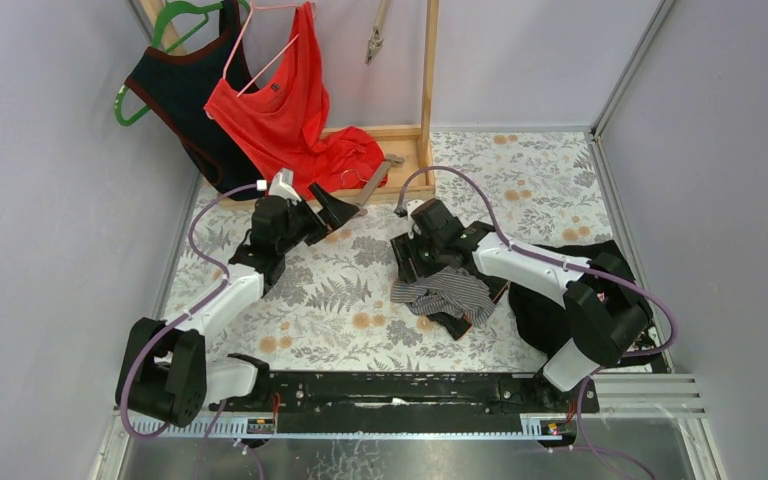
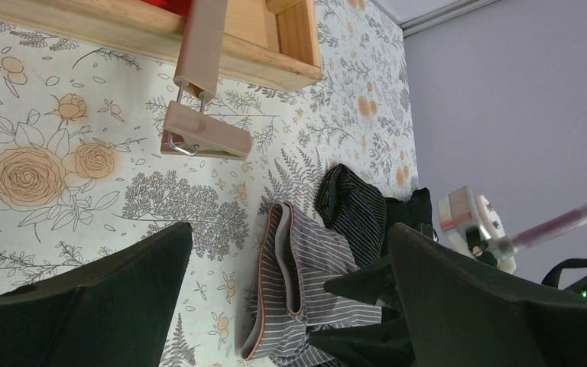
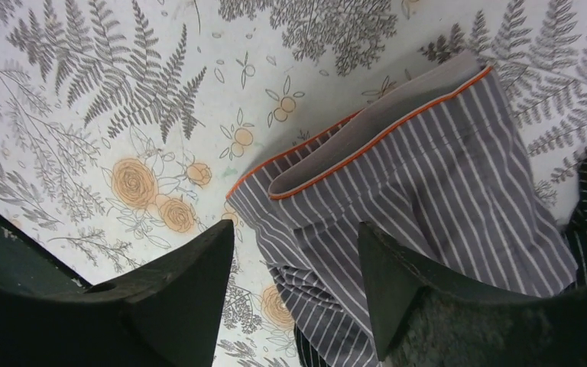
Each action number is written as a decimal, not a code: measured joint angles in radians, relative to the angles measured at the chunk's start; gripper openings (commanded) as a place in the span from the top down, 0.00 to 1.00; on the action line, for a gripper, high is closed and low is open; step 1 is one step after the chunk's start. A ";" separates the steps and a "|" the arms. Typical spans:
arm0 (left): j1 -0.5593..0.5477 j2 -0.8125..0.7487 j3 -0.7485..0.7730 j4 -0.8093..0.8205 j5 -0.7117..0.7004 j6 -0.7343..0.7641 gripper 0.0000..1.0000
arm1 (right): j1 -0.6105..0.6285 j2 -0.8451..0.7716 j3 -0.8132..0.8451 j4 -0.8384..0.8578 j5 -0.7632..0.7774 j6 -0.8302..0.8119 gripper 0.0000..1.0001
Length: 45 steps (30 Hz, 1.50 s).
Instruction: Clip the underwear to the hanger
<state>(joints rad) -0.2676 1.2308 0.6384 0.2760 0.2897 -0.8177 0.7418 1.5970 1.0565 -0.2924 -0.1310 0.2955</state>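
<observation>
— Judging by how things lie, how far along is this?
— Barely begun, I'd say. The underwear, grey with white stripes and an orange-edged waistband, lies crumpled on the floral table. Nothing is clipped.
— And the hanger?
— The wooden hanger lies across the rack base, with its clip flat on the table, apart from the underwear.
— The grippers?
— The right gripper stands over the garment near the waistband, fingers apart and straddling the cloth. I see no pinch on it. The left gripper hovers near the clip, fingers spread wide, holding nothing.
— So what's left?
— Everything: grasp the fabric, carry it to the clip, open the clip, seat the waistband.
— Anything you can't make out?
— Whether the right fingertips touch the cloth, because the overhead view hides them behind the wrist. A darker striped garment lies just beside the underwear, seemingly partly beneath it. The hanger's far end is cut off.
</observation>
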 measured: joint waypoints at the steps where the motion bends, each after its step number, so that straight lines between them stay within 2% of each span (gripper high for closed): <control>1: 0.000 0.000 -0.001 0.000 0.000 0.000 0.00 | 0.005 0.003 0.000 -0.007 0.020 0.000 0.34; 7: 0.000 0.000 -0.003 -0.002 -0.001 0.000 0.00 | 0.077 0.011 -0.003 -0.014 0.116 0.000 0.39; 13: 0.000 0.000 -0.009 -0.002 -0.002 0.000 0.00 | 0.098 0.067 -0.006 -0.005 0.178 0.000 0.45; 20: 0.000 0.000 -0.013 -0.006 -0.002 0.005 0.00 | 0.101 0.140 -0.005 0.016 0.241 -0.001 0.65; 22: 0.000 0.000 -0.013 -0.008 -0.003 0.007 0.00 | 0.101 0.139 -0.005 0.018 0.256 0.000 0.67; 23: 0.000 0.000 -0.013 -0.008 -0.003 0.007 0.00 | 0.102 0.137 -0.005 0.021 0.264 0.000 0.67; 29: 0.000 0.000 -0.013 -0.008 -0.006 0.008 0.00 | 0.102 0.095 -0.005 0.017 0.298 0.001 0.43; 30: 0.000 0.000 -0.013 -0.008 -0.006 0.008 0.00 | 0.102 0.081 -0.005 0.016 0.301 0.001 0.44; 34: 0.000 0.003 -0.013 -0.008 -0.006 0.007 0.00 | 0.102 0.039 -0.005 0.016 0.313 -0.001 0.58; 36: 0.000 0.004 -0.013 -0.008 -0.006 0.008 0.00 | 0.102 0.037 -0.001 0.016 0.323 -0.001 0.59; 41: 0.000 0.004 -0.013 -0.008 -0.006 0.008 0.00 | 0.103 0.039 0.002 0.013 0.327 0.001 0.40; 45: 0.000 0.004 -0.013 -0.008 -0.009 0.008 0.00 | 0.103 0.039 0.002 0.013 0.313 0.005 0.37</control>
<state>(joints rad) -0.2676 1.2346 0.6254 0.2684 0.2806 -0.8101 0.8444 1.6356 1.0584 -0.2794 0.1822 0.3000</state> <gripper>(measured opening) 0.998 0.614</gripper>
